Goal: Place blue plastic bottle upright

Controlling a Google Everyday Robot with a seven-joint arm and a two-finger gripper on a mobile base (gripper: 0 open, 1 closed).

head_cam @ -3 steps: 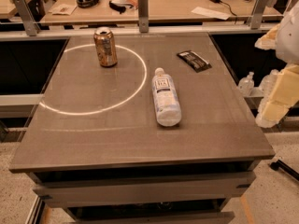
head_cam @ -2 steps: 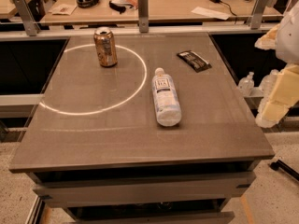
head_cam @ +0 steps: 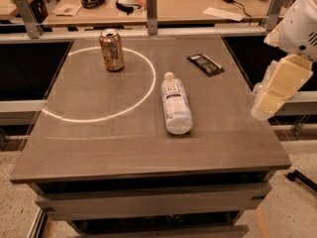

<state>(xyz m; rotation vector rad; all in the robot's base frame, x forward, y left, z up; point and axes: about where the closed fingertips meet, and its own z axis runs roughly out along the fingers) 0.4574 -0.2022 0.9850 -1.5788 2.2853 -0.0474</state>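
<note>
The blue plastic bottle [head_cam: 176, 103] lies on its side near the middle of the grey table [head_cam: 99, 143]. Its white cap points to the far side and its label faces up. My gripper [head_cam: 270, 95] hangs off the table's right edge, to the right of the bottle and well apart from it. It holds nothing that I can see. The arm's white housing [head_cam: 302, 24] is above it at the frame's right edge.
A copper-coloured drink can [head_cam: 112, 49] stands upright at the far left, on a bright light ring [head_cam: 143, 90]. A dark flat packet [head_cam: 205, 64] lies at the far right. A wooden desk with clutter [head_cam: 173, 4] stands behind a rail with metal posts.
</note>
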